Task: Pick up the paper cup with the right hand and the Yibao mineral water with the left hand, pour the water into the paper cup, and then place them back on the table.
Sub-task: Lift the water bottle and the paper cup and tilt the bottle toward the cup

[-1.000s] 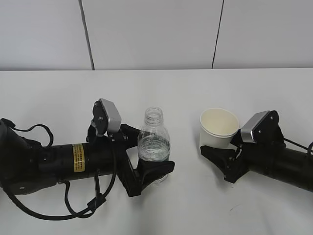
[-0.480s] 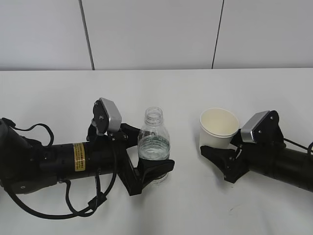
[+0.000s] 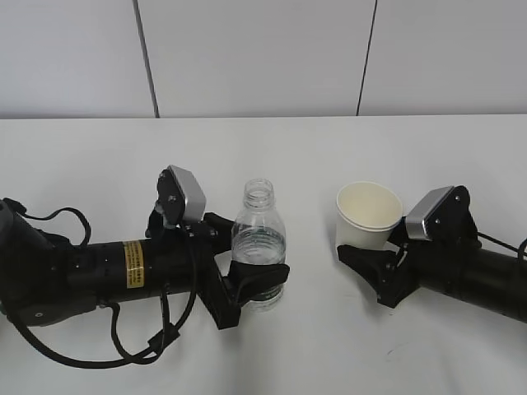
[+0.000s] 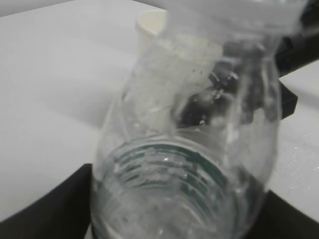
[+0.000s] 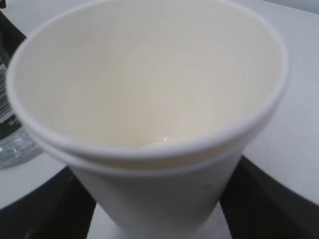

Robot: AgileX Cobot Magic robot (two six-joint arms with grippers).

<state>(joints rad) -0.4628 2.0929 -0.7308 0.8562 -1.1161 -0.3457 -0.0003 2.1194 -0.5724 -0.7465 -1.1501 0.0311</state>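
The Yibao mineral water stands uncapped on the table, with water in its lower part. My left hand, the arm with the yellow sticker, has both fingers pressed on the bottle's lower body. In the left wrist view the bottle fills the frame between the black fingers of that gripper. The paper cup is at the right, tilted slightly. My right hand grips its base. In the right wrist view the cup sits between the fingers of that gripper, almost empty.
A grey panelled wall runs behind the table's far edge. Black cables loop on the table under the left arm. The bottle's green label edge shows at the left of the right wrist view.
My left fingers have closed in tighter on the bottle, and the water inside has shifted a little. The cup and the right hand have not moved.
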